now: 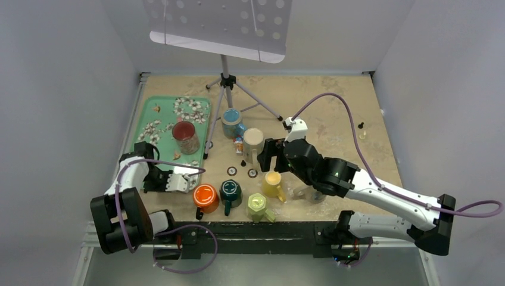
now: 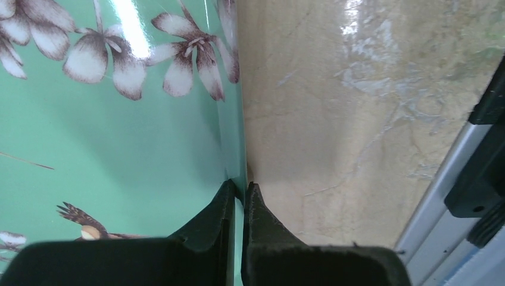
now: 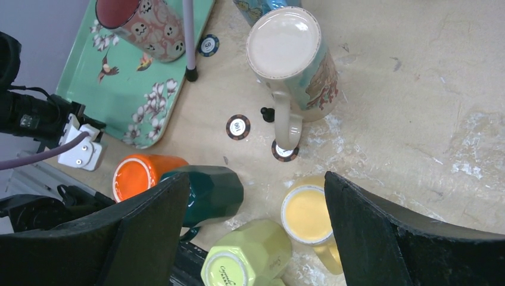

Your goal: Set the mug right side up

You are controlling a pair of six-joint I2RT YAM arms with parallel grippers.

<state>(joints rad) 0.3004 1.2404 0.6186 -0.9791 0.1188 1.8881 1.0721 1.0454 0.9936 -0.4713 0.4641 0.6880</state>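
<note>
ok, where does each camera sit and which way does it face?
Top external: high behind the robot, looking down on the table; left gripper and right gripper both show.
Left wrist: low, looking down at the green tray edge and table; own closed fingers at bottom.
Right wrist: higher, looking down at the base-up beige mug; own open fingers at bottom.
Shared: top external and right wrist both show that mug and the tray.

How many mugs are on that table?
8: patterned mug on the green tray; blue mug and cream mug mid-table; orange mug, dark green mug, lime mug, yellow mug and partly hidden pale mug near the front edge. The right arm may hide more.
</note>
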